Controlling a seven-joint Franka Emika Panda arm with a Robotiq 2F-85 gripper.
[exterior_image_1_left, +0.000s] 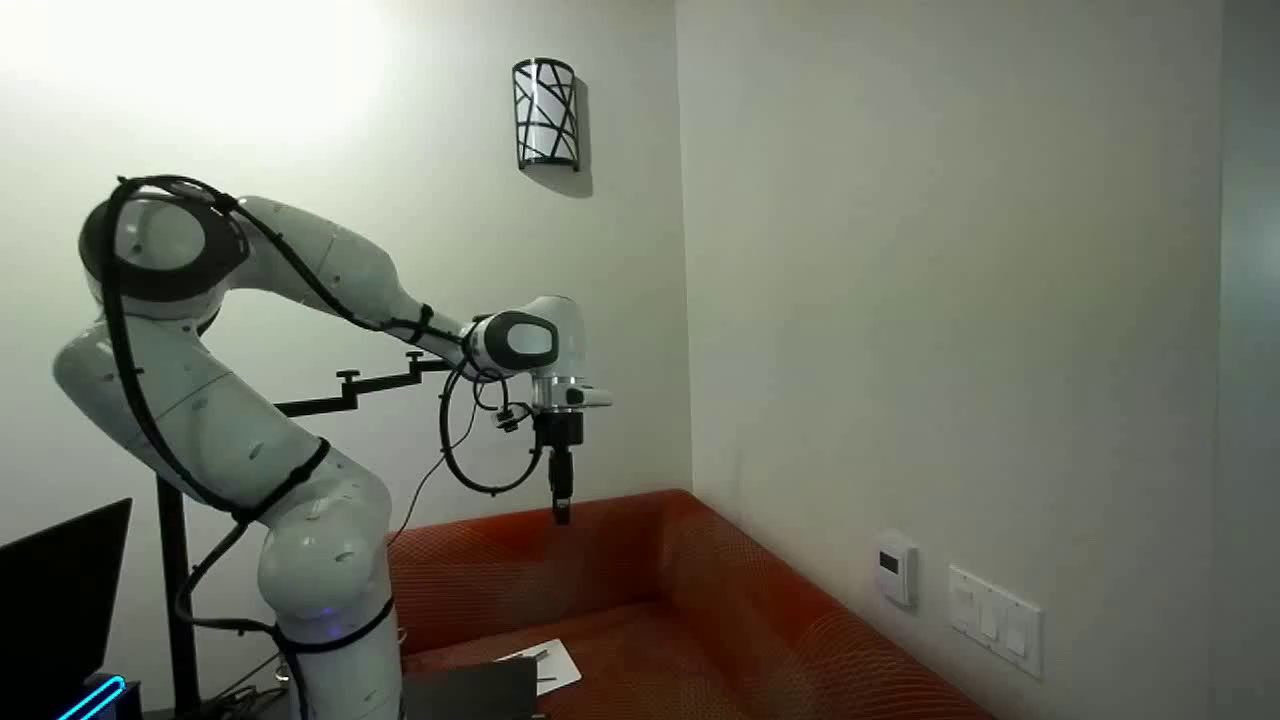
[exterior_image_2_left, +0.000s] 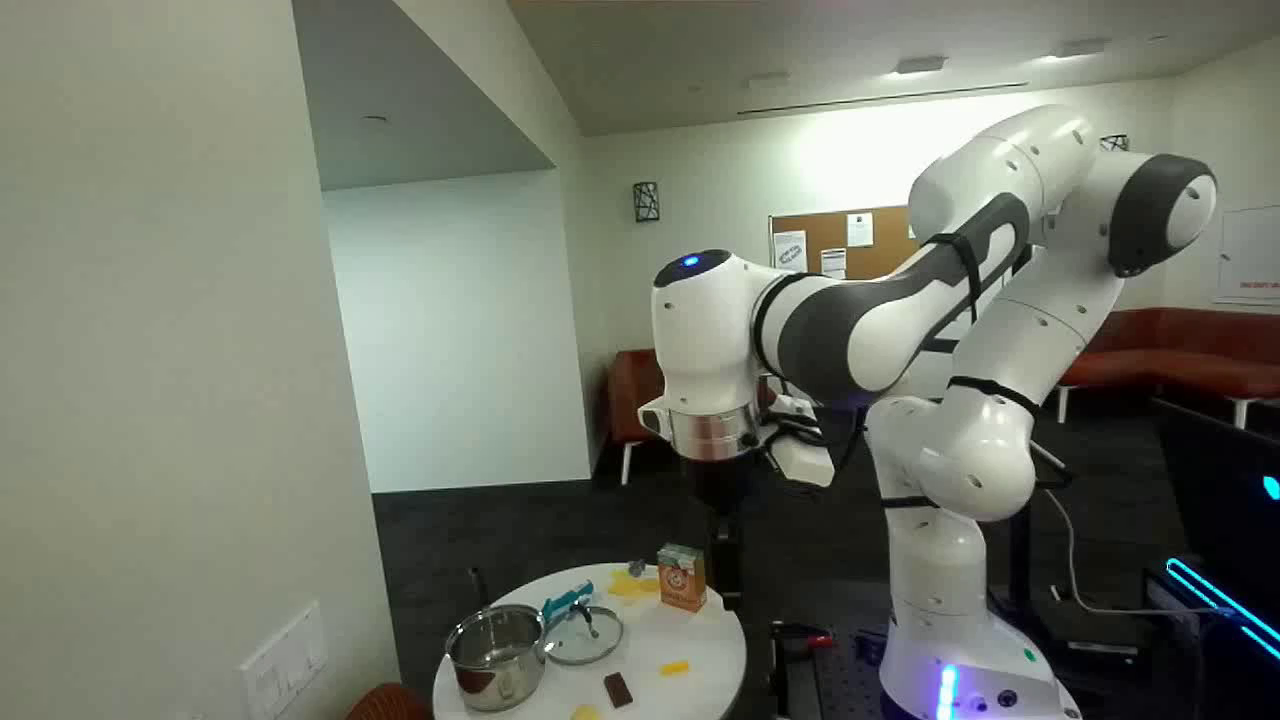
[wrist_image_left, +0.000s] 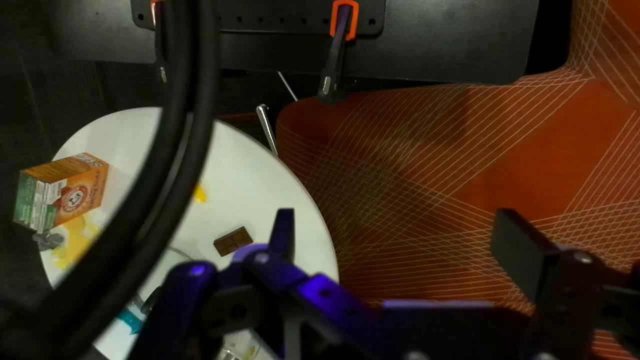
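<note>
The hand (wrist_image_left: 395, 232) points downward, spread wide and gripping nothing, hanging over the gap between the round white counter (wrist_image_left: 260, 185) and the red sofa (wrist_image_left: 480, 165). In the wrist view the nearest loose thing seems to be the brown bar (wrist_image_left: 233, 241), lying flat on the counter well below; its exact depth is hard to judge. Near it lies a yellow stick (exterior_image_2_left: 675, 667). The lid (exterior_image_2_left: 585, 640) is off, just beside the pot (exterior_image_2_left: 505, 682), leaving the pot uncovered. A blue tool (exterior_image_2_left: 568, 598) lies by them. The box (exterior_image_2_left: 682, 577) stands upright on its base, probably for steadiness, beside yellow scraps (exterior_image_2_left: 630, 586).
</note>
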